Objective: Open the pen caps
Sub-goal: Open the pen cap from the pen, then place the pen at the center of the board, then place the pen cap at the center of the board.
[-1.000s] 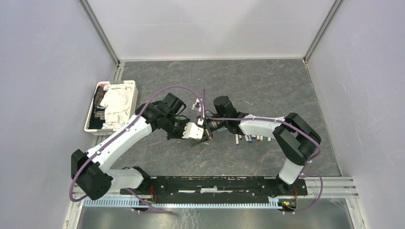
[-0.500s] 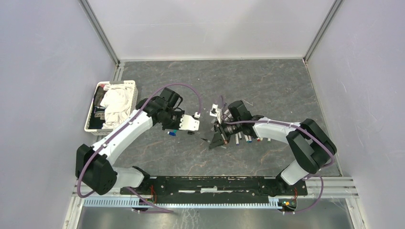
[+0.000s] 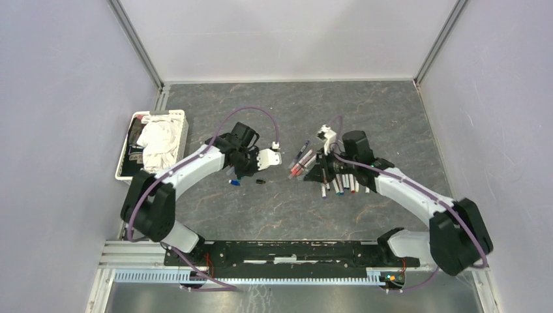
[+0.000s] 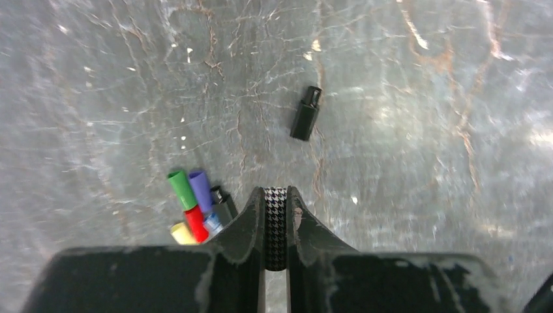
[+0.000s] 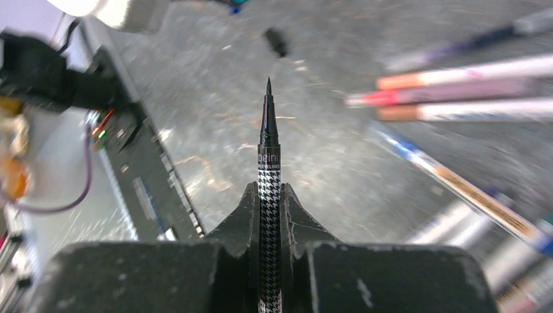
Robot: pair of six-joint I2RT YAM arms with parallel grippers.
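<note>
My left gripper (image 4: pixel 275 194) is shut on a short black-and-white houndstooth pen cap (image 4: pixel 275 225), held above the floor. Beside it lies a heap of loose pen caps (image 4: pixel 194 208): green, purple, red, yellow, blue and black. A black cap (image 4: pixel 306 113) lies alone farther off. My right gripper (image 5: pixel 269 190) is shut on a houndstooth pen (image 5: pixel 269 140) whose bare pointed black tip sticks out. Several pens (image 5: pixel 456 88) with coloured ends lie to its right. In the top view the left gripper (image 3: pixel 246 169) and right gripper (image 3: pixel 314 171) are apart, with the caps (image 3: pixel 233 182) under the left one.
A white basket (image 3: pixel 171 117) full of cloth stands at the left. A row of pens (image 3: pixel 342 186) lies under the right arm. The lone black cap (image 3: pixel 260 180) lies between the two grippers. Grey walls close in the table on three sides.
The two grippers were together on the houndstooth pen and have pulled apart. The left took the cap downward and the right took the pen rightward toward the lying pens.
</note>
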